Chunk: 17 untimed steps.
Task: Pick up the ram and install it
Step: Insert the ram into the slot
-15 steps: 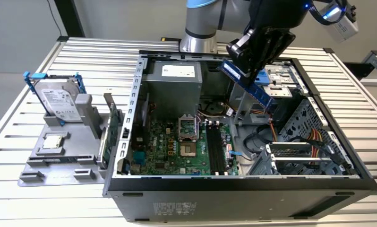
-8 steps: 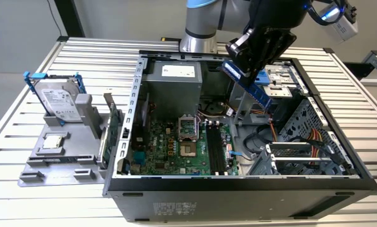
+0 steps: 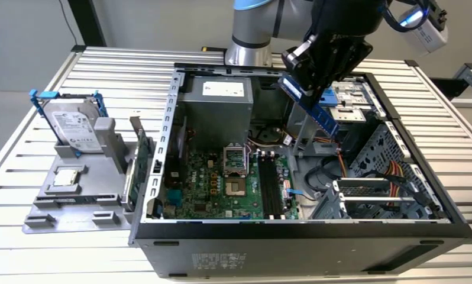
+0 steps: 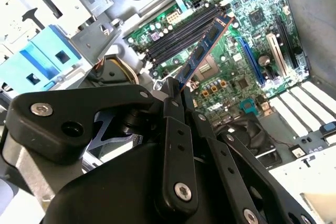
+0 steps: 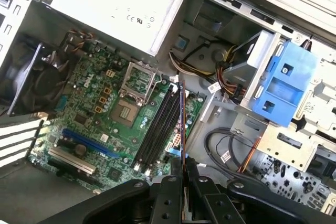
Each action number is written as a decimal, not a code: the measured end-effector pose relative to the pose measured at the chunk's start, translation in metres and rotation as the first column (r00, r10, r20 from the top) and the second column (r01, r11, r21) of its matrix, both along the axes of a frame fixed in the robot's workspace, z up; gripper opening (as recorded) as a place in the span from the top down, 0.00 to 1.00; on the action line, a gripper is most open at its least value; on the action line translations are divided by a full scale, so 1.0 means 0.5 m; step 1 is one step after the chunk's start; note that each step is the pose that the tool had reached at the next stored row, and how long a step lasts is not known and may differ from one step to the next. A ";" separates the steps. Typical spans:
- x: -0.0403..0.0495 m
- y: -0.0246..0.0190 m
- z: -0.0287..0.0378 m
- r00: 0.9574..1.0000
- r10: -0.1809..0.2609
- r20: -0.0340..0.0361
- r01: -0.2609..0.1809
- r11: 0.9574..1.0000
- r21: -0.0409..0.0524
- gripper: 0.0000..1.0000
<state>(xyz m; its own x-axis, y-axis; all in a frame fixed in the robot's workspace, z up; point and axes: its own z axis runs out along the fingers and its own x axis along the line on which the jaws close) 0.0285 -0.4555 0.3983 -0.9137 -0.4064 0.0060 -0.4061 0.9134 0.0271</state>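
The ram [image 3: 315, 109] is a narrow blue stick hanging tilted in the air over the open computer case [image 3: 165, 148], with my gripper [image 3: 301, 80] shut near its middle. In the second wrist view the ram [image 4: 202, 51] juts out from the black fingers [image 4: 170, 106] toward the motherboard's black slots [image 4: 178, 32]. The first wrist view has the ram [image 5: 182, 124] edge-on, a thin line running roughly along the slots [image 5: 157, 129] well above them. In the exterior view the slots [image 3: 269, 189] lie below the stick, toward the case's front.
A hard drive in a blue frame [image 3: 72, 127] and a green card with a metal bracket [image 3: 141, 160] stand on a grey fixture [image 3: 70, 204] at the exterior view's left. Inside the case are the power supply [image 3: 216, 100], a blue drive cage [image 5: 283, 82], cables [image 5: 226, 150] and a fan [image 5: 37, 82].
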 end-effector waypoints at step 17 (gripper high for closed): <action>0.000 0.0000 0.000 0.997 -0.079 0.000 0.079 0.997 0.000 1.00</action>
<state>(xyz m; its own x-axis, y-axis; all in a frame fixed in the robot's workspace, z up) 0.0285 -0.4555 0.3983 -0.9431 -0.3325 0.0060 -0.3323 0.9428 0.0270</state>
